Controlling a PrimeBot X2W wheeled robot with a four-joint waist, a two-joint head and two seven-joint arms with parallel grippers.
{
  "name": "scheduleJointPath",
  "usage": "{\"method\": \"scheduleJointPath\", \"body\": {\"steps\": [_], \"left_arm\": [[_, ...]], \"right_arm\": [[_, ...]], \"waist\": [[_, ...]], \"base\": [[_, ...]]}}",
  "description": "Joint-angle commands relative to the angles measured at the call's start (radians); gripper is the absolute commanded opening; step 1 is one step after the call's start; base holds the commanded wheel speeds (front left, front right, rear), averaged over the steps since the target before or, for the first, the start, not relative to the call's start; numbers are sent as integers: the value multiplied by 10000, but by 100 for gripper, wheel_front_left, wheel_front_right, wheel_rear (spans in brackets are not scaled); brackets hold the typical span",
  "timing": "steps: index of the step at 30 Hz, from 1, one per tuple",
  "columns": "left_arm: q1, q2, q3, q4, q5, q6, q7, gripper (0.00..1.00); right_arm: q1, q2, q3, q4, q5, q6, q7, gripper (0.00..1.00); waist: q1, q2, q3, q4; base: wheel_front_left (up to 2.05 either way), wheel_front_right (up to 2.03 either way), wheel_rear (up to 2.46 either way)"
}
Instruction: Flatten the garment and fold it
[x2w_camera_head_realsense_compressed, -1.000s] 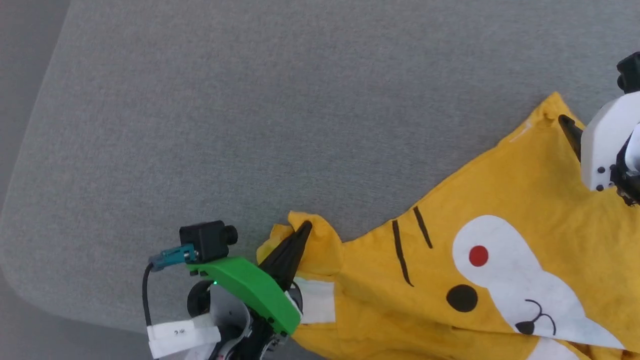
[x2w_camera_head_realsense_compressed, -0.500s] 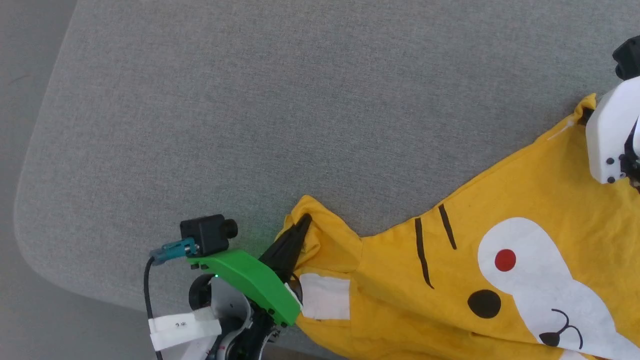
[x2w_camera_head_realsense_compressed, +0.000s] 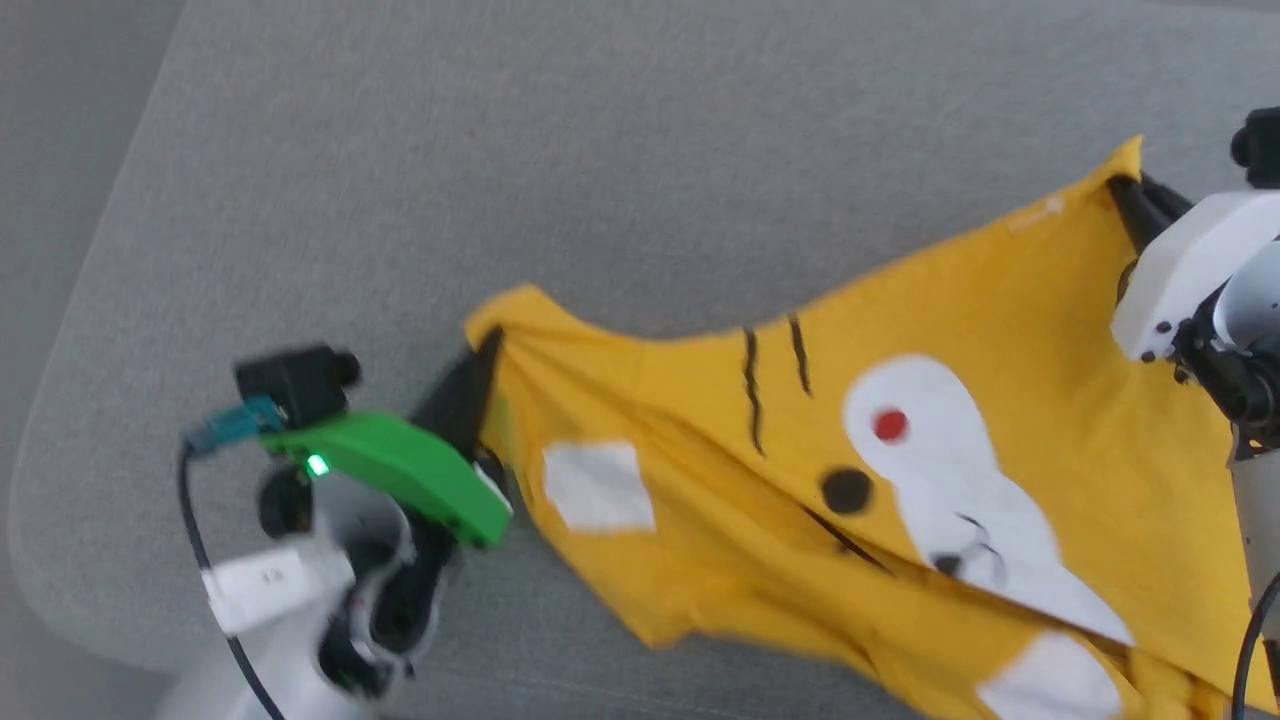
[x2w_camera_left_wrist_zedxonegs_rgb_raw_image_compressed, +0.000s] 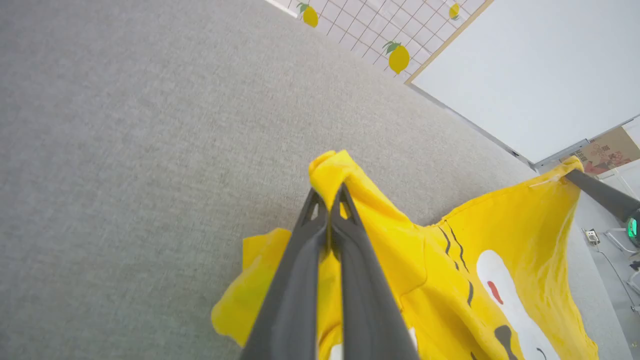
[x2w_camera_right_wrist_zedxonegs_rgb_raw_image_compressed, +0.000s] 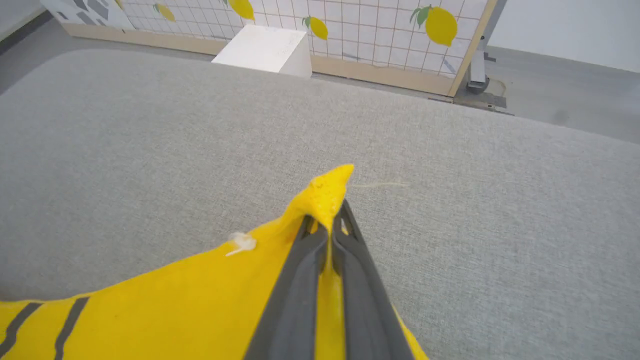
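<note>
The garment (x2w_camera_head_realsense_compressed: 980, 330), a yellow T-shirt with a cartoon face, white patches, a red dot and black stripes, is stretched between my two grippers, most of it still on the grey surface. My left gripper (x2w_camera_head_realsense_compressed: 488, 345) is shut on one yellow corner at the left; its own view shows that cloth (x2w_camera_left_wrist_zedxonegs_rgb_raw_image_compressed: 345, 175) pinched between the fingertips (x2w_camera_left_wrist_zedxonegs_rgb_raw_image_compressed: 327, 197). At the right, my right gripper (x2w_camera_head_realsense_compressed: 1125, 185) is shut on the far corner, and the cloth tip (x2w_camera_right_wrist_zedxonegs_rgb_raw_image_compressed: 327, 192) pokes up between its closed fingers (x2w_camera_right_wrist_zedxonegs_rgb_raw_image_compressed: 327, 215). The lower hem sags toward the bottom right.
A grey padded surface (x2w_camera_head_realsense_compressed: 620, 160) spreads under everything, with its rounded edge at the left (x2w_camera_head_realsense_compressed: 40, 400). Beyond it stand a lemon-print grid panel (x2w_camera_right_wrist_zedxonegs_rgb_raw_image_compressed: 380, 30), a white box (x2w_camera_right_wrist_zedxonegs_rgb_raw_image_compressed: 262, 47) and a white board (x2w_camera_left_wrist_zedxonegs_rgb_raw_image_compressed: 525, 70).
The right gripper has shut on the far corner. Both grippers have lifted their corners of the shirt and pulled it taut; the left gripper has moved up and left.
</note>
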Motion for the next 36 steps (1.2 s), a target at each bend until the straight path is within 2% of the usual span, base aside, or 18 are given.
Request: {"method": "scheduleJointPath", "body": {"steps": [1, 7, 13, 25, 29, 36], "left_arm": [[-531, 184, 126, 13, 168, 62, 66, 0], [-2663, 728, 248, 469, 677, 26, 817, 0], [-5023, 1021, 16, 1530, 1321, -254, 1532, 0], [-8285, 1150, -237, 4878, 2728, -650, 835, 0], [-8864, 1183, -356, 5811, 2830, -828, 1001, 0], [-9613, 757, -362, 6675, 2660, -912, 1098, 0]], "right_arm": [[-141, 133, -136, -38, -96, -11, -302, 0], [-989, 603, -428, 109, -417, -11, -1119, 0], [-2246, 982, -34, 630, -681, -11, -1488, 0], [-4938, 1704, 412, 3414, -1824, -11, -2494, 0], [-5556, 1912, 591, 4459, -2193, -11, -2473, 0], [-6392, 2237, 907, 5713, -2430, -11, -2577, 0]], "waist": [[0, 0, -988, -704], [0, 0, -1782, -1076], [0, 0, -2422, -1391], [0, 0, -3305, -2145], [0, 0, -3437, -2384], [0, 0, -3385, -2673]], "base": [[0, 0, 0], [0, 0, 0], [0, 0, 0], [0, 0, 0], [0, 0, 0], [0, 0, 0]]}}
